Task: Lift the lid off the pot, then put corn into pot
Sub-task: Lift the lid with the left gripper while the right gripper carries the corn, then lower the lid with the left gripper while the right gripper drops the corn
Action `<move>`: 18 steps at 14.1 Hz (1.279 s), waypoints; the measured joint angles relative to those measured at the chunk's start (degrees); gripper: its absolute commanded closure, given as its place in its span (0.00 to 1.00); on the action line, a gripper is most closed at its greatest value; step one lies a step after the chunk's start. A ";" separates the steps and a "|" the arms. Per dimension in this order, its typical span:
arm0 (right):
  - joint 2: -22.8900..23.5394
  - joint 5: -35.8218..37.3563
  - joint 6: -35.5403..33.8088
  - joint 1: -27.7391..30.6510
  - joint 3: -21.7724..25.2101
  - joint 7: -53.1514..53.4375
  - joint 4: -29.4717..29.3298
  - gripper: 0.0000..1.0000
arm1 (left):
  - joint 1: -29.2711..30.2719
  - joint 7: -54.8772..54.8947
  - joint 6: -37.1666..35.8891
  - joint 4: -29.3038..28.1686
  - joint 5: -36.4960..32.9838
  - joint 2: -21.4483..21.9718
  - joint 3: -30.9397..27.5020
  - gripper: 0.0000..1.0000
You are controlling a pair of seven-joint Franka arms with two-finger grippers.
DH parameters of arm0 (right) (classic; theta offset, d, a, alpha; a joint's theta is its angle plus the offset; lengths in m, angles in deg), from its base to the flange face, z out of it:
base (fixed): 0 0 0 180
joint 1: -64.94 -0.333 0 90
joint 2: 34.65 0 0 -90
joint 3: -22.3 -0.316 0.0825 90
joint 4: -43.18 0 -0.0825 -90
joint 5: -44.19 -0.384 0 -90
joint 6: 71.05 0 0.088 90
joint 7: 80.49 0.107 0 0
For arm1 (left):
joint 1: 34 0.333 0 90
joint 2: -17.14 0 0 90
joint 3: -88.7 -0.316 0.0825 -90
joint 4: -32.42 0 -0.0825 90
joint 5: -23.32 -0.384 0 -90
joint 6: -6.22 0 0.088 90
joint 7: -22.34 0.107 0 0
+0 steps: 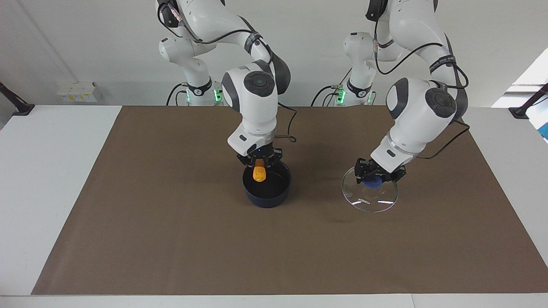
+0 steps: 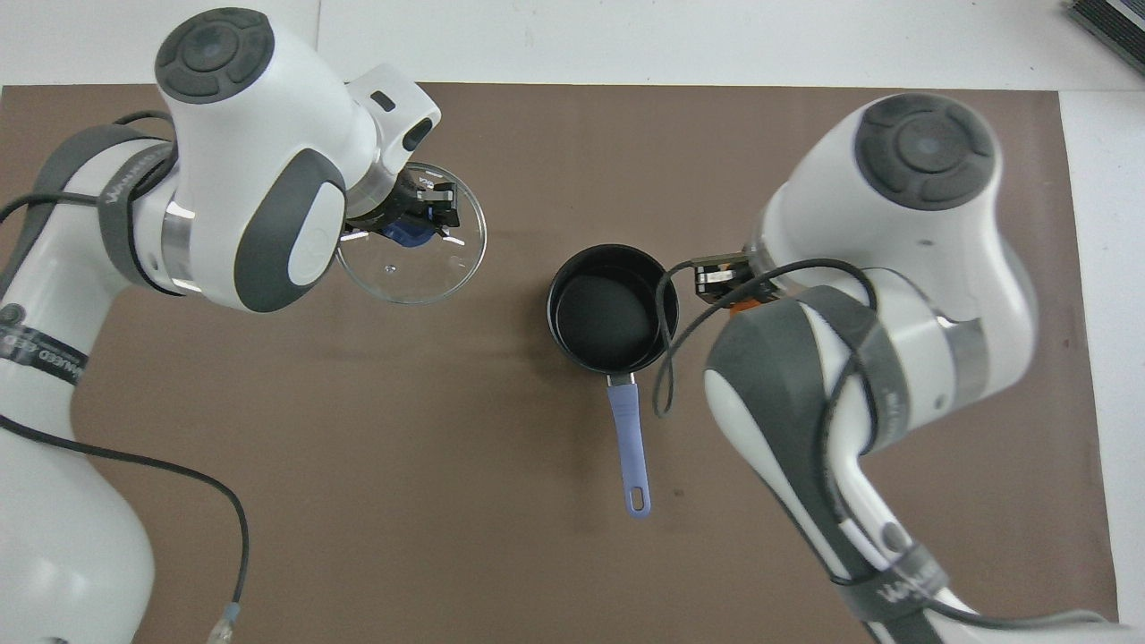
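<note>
Two end effectors, corn [image 1: 259, 173] over pot [image 1: 266, 188], lid [image 1: 369, 193] lifted aside

**Brand lettering on the arm straps only**

In the overhead view, a dark strap [image 2: 40, 351] round the left arm, well back from its gripper, carried pale lettering; it looked like "WANJEED", though the letters sat at an angle and were only partly legible. A similar band [image 2: 899, 592] round the right arm, again well back from the gripper, bore the same kind of lettering, too skewed to read with certainty. No other text could be made out.
</note>
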 measured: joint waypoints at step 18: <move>6.25 -0.05 7.17 0.06 -1.50 -4.59 2.58 0.81 | 18.32 26.09 7.21 -30.92 4.49 14.92 -0.10 1.00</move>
